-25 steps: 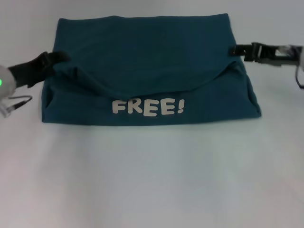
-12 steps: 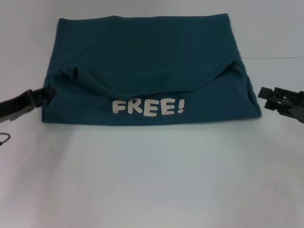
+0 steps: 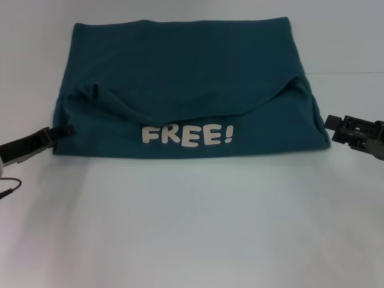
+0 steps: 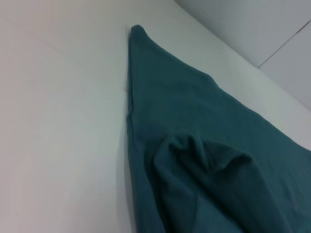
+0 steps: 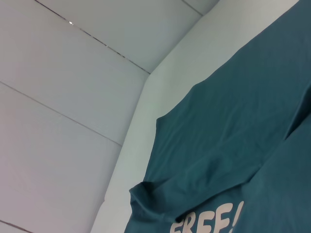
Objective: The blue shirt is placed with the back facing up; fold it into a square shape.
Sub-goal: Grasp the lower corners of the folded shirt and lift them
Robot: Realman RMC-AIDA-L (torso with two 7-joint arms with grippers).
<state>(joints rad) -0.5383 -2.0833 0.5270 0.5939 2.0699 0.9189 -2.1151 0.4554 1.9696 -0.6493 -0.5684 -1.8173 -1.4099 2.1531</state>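
Note:
The blue shirt (image 3: 180, 66) lies folded into a wide rectangle on the white table (image 3: 192, 228). Its far part is folded toward me, and that flap's edge sags in a curve above a white "FREE!" print (image 3: 186, 135). My left gripper (image 3: 65, 130) sits low at the shirt's near-left corner, its tip at the cloth edge. My right gripper (image 3: 331, 123) is just off the near-right corner, a small gap from the cloth. The left wrist view shows the shirt (image 4: 194, 145) with a puckered fold. In the right wrist view the shirt (image 5: 233, 126) shows with part of the print (image 5: 209, 223).
Bare white tabletop stretches between the shirt and me. A pale wall (image 5: 73, 97) rises behind the table's far edge. A thin cable (image 3: 9, 187) hangs by the left arm at the frame's edge.
Both grippers left the sides of the folded flap and came down toward me to the shirt's near corners. The flap stays where it was laid.

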